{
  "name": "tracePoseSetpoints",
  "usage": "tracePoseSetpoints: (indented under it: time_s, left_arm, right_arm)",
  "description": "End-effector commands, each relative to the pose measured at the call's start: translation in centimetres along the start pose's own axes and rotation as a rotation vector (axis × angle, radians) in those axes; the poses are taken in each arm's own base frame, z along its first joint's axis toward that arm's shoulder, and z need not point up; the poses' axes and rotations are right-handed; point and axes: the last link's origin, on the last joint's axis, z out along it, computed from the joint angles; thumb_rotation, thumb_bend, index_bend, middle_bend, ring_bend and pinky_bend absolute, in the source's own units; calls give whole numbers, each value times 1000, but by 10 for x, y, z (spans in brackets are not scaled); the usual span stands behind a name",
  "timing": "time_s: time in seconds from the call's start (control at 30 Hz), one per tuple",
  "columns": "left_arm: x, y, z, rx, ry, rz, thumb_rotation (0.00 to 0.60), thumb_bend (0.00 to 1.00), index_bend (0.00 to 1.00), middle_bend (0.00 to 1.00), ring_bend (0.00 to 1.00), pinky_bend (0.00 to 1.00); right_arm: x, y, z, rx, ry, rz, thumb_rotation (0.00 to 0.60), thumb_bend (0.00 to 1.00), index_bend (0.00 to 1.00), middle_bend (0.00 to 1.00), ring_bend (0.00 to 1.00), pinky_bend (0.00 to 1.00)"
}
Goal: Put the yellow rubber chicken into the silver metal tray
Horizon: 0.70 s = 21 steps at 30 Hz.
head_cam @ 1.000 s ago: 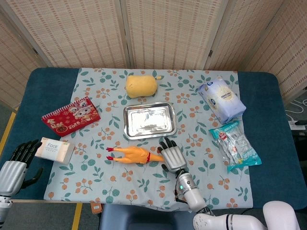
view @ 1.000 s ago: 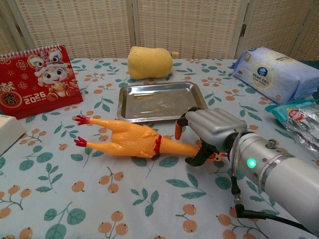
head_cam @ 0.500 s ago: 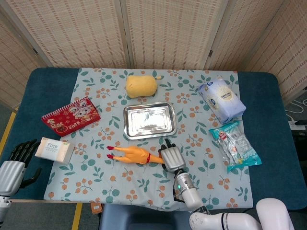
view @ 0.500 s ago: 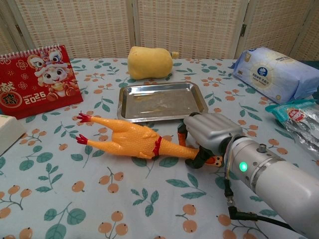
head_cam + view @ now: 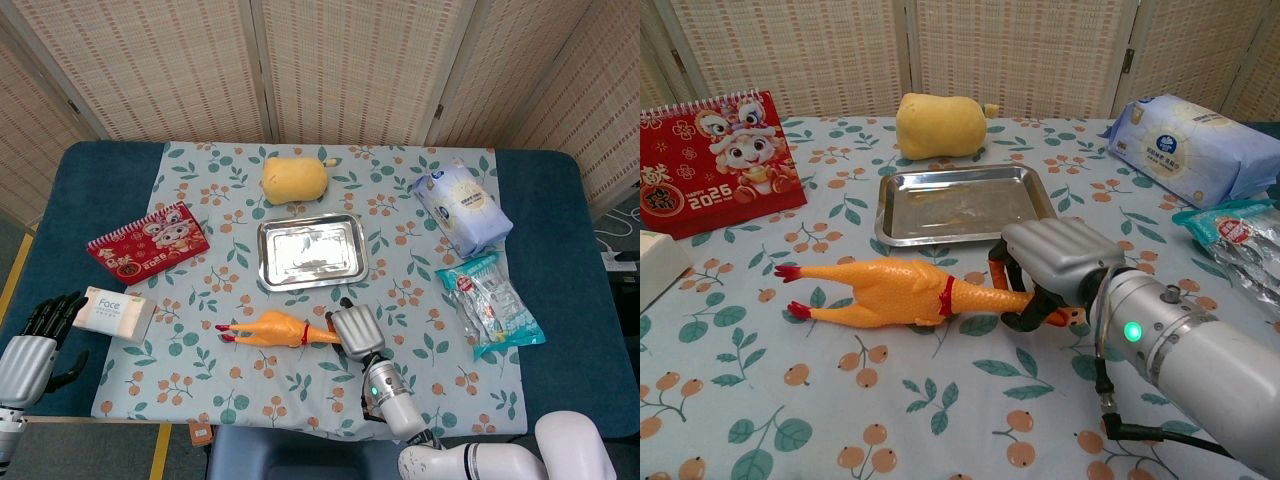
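**Right hand closed on chicken's neck; lift not yet begun**

Table [image 5: 560, 250] with a floral cloth [image 5: 940, 420] over its middle. Tray [image 5: 311, 252] lies flat at the cloth's centre, nothing in it. Chicken [image 5: 885, 292] lies on its side on the cloth, just in front of the tray's near rim and apart from it: red feet to the left, neck and head to the right.

Right hand [image 5: 1052, 268] sits over the neck end. Fingers [image 5: 1002, 262] are curled down around the neck, thumb side tucked beneath, so I judge the neck is gripped. The head is mostly hidden under the palm; how firm the contact is cannot be read. Body and legs appear to rest on the cloth.

Left hand [image 5: 30, 345] is at the table's left edge beside the tissue box [image 5: 113, 312], fingers loosely spread, holding nothing.

Notes for the step in hand (judgement):
- The grip is at one end, so the long, soft body will likely droop and swing on lifting. Raise slowly.
- Get the feet well above the tray's near rim before travelling.
- The move is short: away from the robot.
- Lower until the body lies inside the rim, then release.
- Keep the grip snug; a rubber neck may slip.
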Motion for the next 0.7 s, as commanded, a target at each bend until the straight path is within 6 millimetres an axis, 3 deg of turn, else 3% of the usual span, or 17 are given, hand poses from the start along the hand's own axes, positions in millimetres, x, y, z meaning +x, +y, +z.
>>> tracePoseSetpoints:
  time_s: [0.03,0.4,0.7]
  left_arm:
    - [-1,0,0,3,2,5,600,442,44,28,0,74]
    - [-4,7,6,-20,0,34,600,441,11,50,0,94]
    - [7,79,40,-298,-86,97,600,407,0,50,3,135]
  right_arm:
    - [4,1,0,31,43,48,600,372,875,603,725,1000]
    - [17,5,-1,120,113,134,600,372,883,608,732,1000]
    - [24,-9,11,108,132,158,600,373,883,608,733,1000]
